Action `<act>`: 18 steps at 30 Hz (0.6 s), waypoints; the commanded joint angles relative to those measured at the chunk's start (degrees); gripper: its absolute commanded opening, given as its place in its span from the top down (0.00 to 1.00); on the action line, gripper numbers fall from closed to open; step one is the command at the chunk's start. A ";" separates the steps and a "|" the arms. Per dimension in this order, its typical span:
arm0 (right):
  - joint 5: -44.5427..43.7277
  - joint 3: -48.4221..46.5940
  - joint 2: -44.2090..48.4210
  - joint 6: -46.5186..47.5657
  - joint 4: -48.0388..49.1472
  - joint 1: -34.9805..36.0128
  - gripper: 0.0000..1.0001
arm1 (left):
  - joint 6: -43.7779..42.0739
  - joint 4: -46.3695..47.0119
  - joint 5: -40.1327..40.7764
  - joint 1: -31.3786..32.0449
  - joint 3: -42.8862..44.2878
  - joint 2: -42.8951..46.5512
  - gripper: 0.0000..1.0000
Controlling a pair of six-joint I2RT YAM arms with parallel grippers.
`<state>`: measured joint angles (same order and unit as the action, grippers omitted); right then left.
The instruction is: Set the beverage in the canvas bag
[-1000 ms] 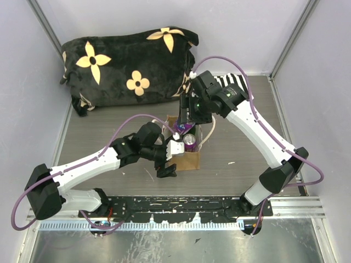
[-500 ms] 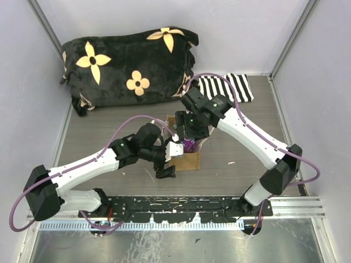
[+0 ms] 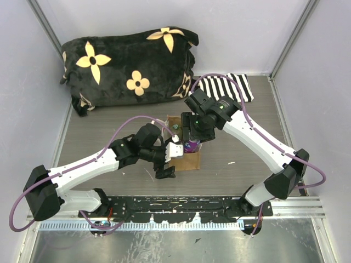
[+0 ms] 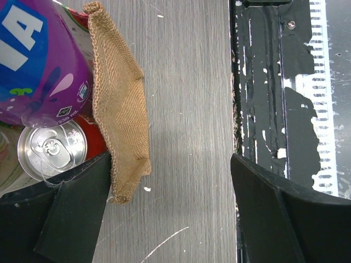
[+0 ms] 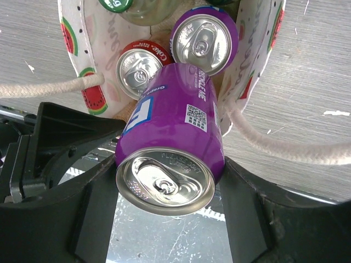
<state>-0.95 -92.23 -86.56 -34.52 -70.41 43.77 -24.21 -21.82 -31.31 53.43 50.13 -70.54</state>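
Note:
In the right wrist view my right gripper is shut on a purple beverage can, held tilted with its silver top towards the camera, over the open mouth of the canvas bag. Inside the bag stand another purple can, a red can and a green-capped bottle. From above, the right gripper hangs over the tan bag. My left gripper is open at the bag's near-left corner. In the left wrist view the burlap wall lies just inside one finger.
A black flowered cushion lies at the back left and a black-and-white striped cloth at the back right. The bag's cream rope handles hang out over the grey table. A black rail runs along the near edge.
The right arm has brought the purple can nearer and lower, onto the bag's mouth. The left arm has stayed where it was, jaws still wide.

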 commanded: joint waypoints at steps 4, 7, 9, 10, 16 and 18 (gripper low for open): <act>-0.37 -0.97 4.66 -1.58 -0.43 0.02 0.99 | -0.54 -1.38 -1.37 0.85 -2.07 0.71 0.07; -0.19 0.43 5.44 -1.81 -0.93 0.04 0.99 | -0.58 -1.22 -1.22 0.90 -2.12 0.71 0.07; -0.02 1.40 5.70 -1.87 -1.18 0.07 0.99 | -0.57 -1.07 -1.00 0.80 -2.06 0.74 0.07; 0.06 1.81 5.70 -1.87 -1.33 0.09 0.99 | -0.58 -1.03 -0.91 0.88 -2.09 0.76 0.07; -0.10 3.15 5.54 -1.86 -1.90 0.15 0.99 | -0.90 -1.12 -0.56 0.87 -1.97 0.59 0.07; -0.15 3.67 5.34 -1.79 -1.42 0.17 0.99 | -0.84 -1.12 -0.51 0.83 -1.97 0.58 0.07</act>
<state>-0.99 -88.88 -83.99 -35.57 -71.66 43.77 -25.28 -21.26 -31.00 53.60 49.41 -70.28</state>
